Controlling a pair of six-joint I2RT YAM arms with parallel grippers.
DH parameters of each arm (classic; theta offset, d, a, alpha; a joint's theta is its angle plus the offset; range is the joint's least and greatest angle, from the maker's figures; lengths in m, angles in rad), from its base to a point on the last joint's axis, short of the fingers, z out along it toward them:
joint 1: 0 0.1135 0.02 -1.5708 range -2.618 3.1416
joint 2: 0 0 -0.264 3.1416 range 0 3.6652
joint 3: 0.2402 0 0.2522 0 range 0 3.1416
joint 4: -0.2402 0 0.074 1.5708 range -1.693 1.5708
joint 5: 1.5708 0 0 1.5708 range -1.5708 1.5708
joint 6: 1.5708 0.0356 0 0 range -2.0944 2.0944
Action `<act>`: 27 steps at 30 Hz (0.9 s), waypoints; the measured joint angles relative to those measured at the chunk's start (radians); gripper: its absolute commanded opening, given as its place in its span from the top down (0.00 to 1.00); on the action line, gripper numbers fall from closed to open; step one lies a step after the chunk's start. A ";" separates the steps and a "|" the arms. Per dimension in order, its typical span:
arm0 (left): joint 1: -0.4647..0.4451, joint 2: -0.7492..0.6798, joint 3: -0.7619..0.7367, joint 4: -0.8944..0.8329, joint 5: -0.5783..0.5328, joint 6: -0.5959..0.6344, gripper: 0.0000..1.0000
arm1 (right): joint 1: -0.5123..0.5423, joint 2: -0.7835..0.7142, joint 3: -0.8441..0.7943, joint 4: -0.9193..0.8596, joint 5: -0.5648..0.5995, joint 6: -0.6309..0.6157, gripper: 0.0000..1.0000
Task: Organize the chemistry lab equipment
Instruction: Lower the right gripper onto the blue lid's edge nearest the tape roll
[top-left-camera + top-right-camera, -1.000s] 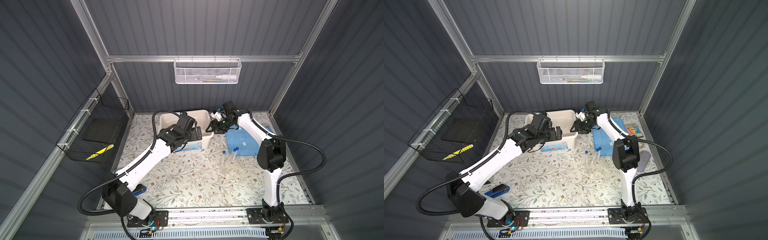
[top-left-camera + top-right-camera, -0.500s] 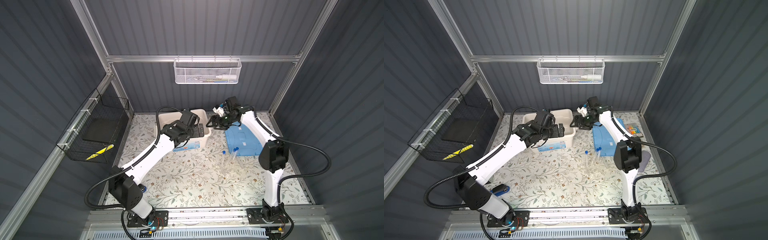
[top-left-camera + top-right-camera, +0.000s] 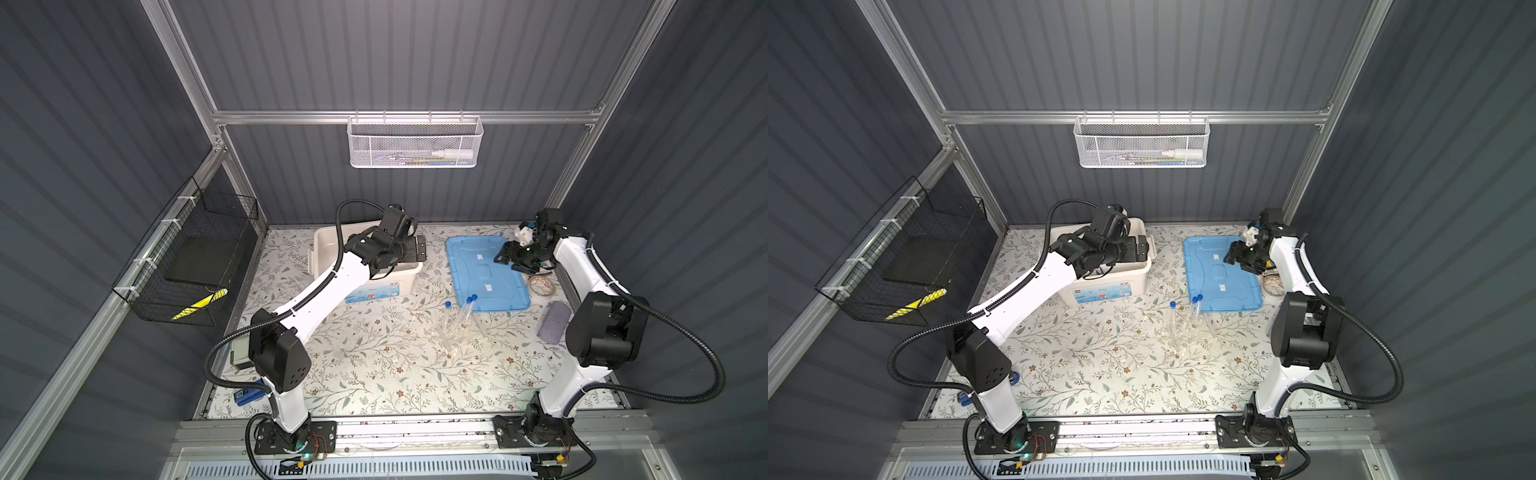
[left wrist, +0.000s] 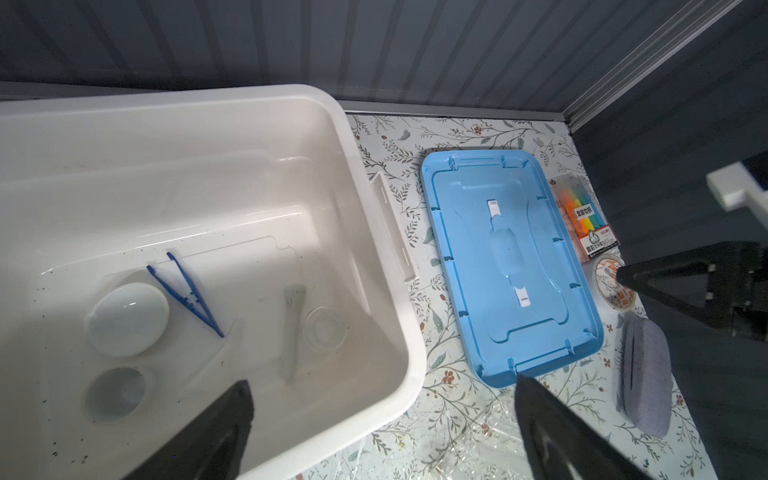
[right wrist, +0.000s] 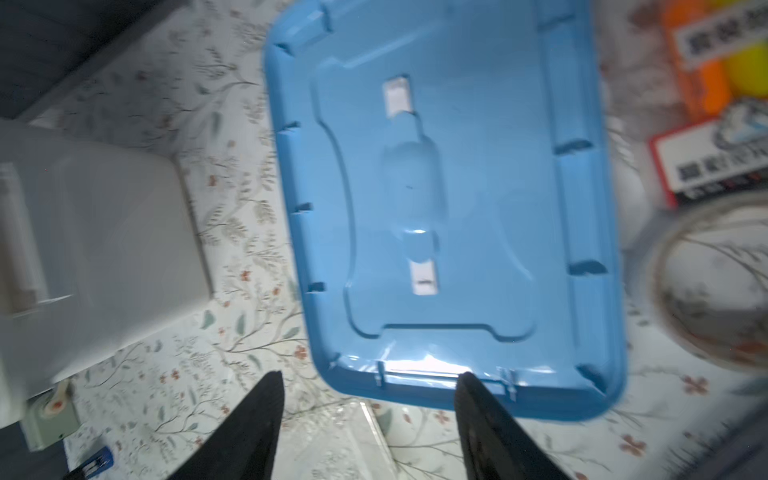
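Left wrist view looks down into the white bin (image 4: 365,232), where part of the set already lies: dark blue tweezers (image 4: 189,293), two white ceramic dishes (image 4: 126,320), a small clear glass dish (image 4: 325,328) and a pale stick (image 4: 293,328) that may be the pestle, though it is too washed out to be sure. The left pincer (image 4: 384,384) hangs over the bin's near rim, its jaws spread wide with nothing between them.

In the right wrist view the right pincer (image 5: 370,376) is over one end of the blue lid (image 5: 457,187), which lies flat on the counter (image 3: 374,365) beside the bin. Its jaws are parted and empty.

In a top view the blue-capped test tubes (image 3: 465,311) lie on the counter with their caps at the lid's near corner. The clear tube rack (image 3: 455,336) beside them barely shows against the floral pattern.

The tubes and rack look like what is left to put away. The tubes should be light, stiff and smooth, so they are likely to roll or slip out of a hard squeeze, and they may crack under one. A gentle grip across the barrel just below the cap seems safest. The rack is light and rigid but hard to see, so an outer wall looks like the best hold.
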 measured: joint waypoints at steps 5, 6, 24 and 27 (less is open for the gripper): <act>0.000 0.022 0.029 -0.013 0.003 0.005 0.00 | -0.102 0.059 -0.035 0.020 0.086 -0.028 0.35; 0.000 0.024 0.034 -0.015 0.003 0.008 0.00 | -0.111 0.068 -0.033 0.023 0.097 -0.031 0.35; 0.000 0.044 0.068 -0.032 -0.010 0.053 0.00 | -0.126 0.218 -0.009 0.023 0.148 -0.052 0.36; 0.000 0.044 0.068 -0.033 -0.015 0.056 0.00 | -0.126 0.218 -0.014 0.031 0.128 -0.048 0.39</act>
